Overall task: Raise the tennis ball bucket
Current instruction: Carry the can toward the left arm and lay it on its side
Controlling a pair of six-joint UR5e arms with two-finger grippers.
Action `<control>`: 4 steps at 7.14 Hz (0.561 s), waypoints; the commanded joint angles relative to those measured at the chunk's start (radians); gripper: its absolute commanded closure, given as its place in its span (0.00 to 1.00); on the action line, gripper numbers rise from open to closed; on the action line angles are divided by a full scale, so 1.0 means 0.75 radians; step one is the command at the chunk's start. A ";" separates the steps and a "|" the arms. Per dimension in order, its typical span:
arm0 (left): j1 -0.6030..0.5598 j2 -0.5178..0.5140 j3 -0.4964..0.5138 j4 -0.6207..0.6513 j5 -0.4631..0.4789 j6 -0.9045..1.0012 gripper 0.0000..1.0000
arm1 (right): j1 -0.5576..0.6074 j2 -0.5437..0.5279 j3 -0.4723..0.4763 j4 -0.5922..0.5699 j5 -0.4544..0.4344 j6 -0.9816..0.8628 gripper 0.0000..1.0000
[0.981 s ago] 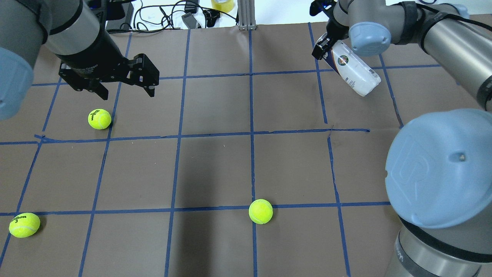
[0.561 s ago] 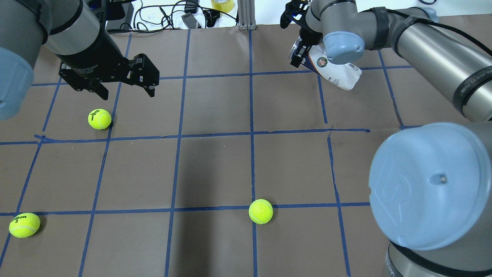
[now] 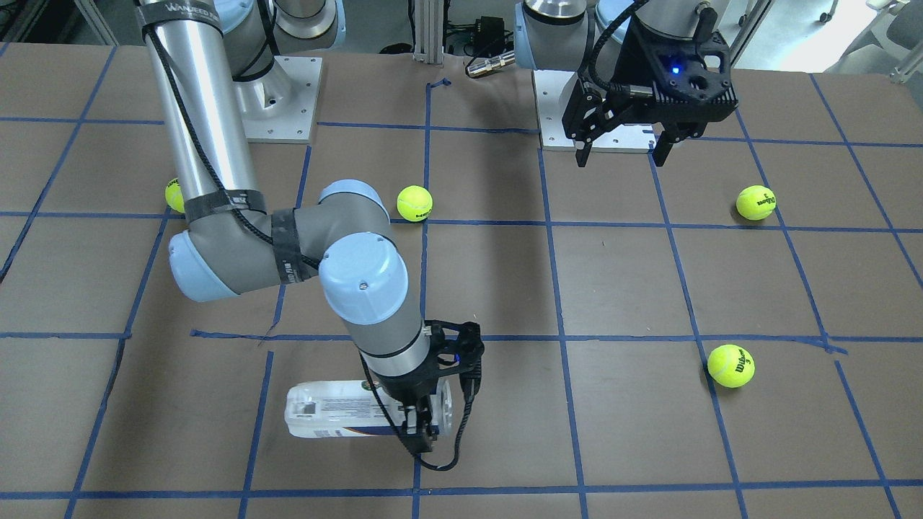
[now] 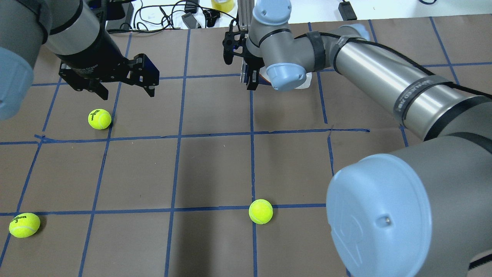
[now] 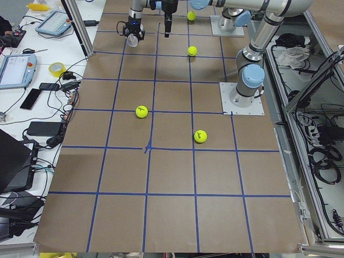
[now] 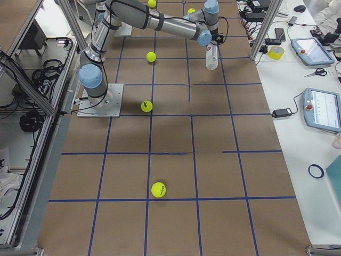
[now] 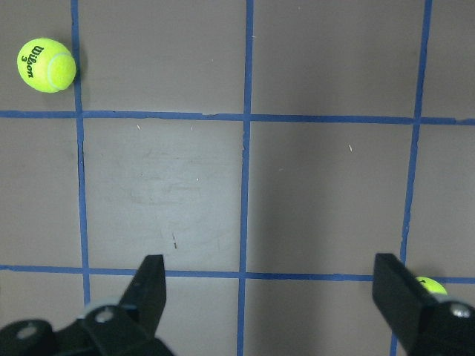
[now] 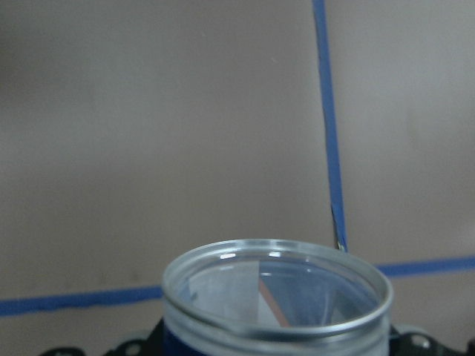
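The tennis ball bucket (image 3: 339, 418), a clear can with a white label and a navy band, hangs tilted from my right gripper (image 3: 422, 432), which is shut on its open rim (image 8: 276, 297). In the overhead view the right wrist hides most of it; a white bit (image 4: 306, 83) shows behind the right gripper (image 4: 251, 79) at the table's far middle. In the exterior right view the can (image 6: 211, 56) hangs down from the wrist. My left gripper (image 4: 125, 90) is open and empty above the far left, near a tennis ball (image 4: 99, 119); its fingers (image 7: 148, 289) show wide apart.
Loose tennis balls lie at the near middle (image 4: 260, 211) and the near left (image 4: 24, 224). Cables and a tape roll (image 4: 223, 4) lie beyond the far edge, beside an aluminium post (image 4: 246, 15). The right arm's long forearm (image 4: 384, 80) stretches over the right half.
The right arm has swung to the left along the far side of the table, carrying the can from the far right to the far middle. The left arm has not moved.
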 commanded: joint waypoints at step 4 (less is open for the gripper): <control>-0.001 0.000 0.000 -0.002 0.000 0.000 0.00 | 0.058 0.061 0.007 -0.083 0.267 -0.046 0.00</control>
